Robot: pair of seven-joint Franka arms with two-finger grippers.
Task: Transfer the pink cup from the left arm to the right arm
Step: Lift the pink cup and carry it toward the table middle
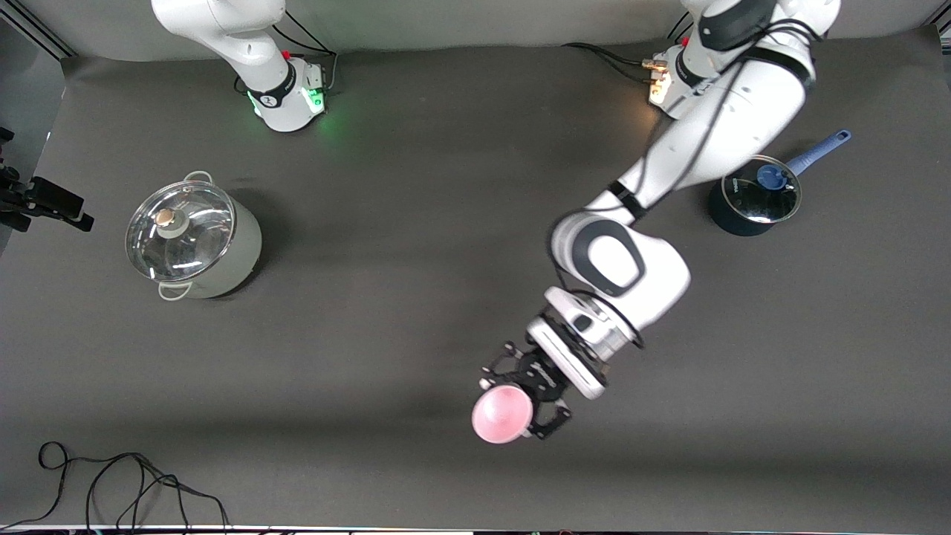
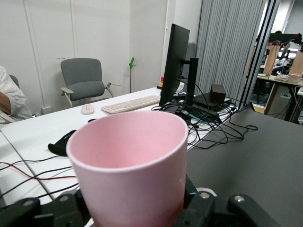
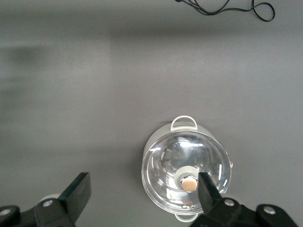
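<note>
The pink cup [image 1: 502, 414] is held in my left gripper [image 1: 524, 401], which is shut on its lower body over the part of the table near the front camera. The cup is upright, with its open mouth turned toward that camera. In the left wrist view the cup [image 2: 128, 165] fills the middle, with the black fingers [image 2: 208, 208] pressed on either side of it and my left gripper [image 2: 137, 208] closed around its base. My right gripper [image 3: 143, 184] is open and empty, high over the table beside the silver pot [image 3: 187, 175]. Its hand is at the left edge of the front view.
A silver pot with a glass lid [image 1: 189, 238] stands toward the right arm's end. A dark blue saucepan with a glass lid [image 1: 754, 197] stands toward the left arm's end. A loose black cable [image 1: 111, 483] lies near the front edge.
</note>
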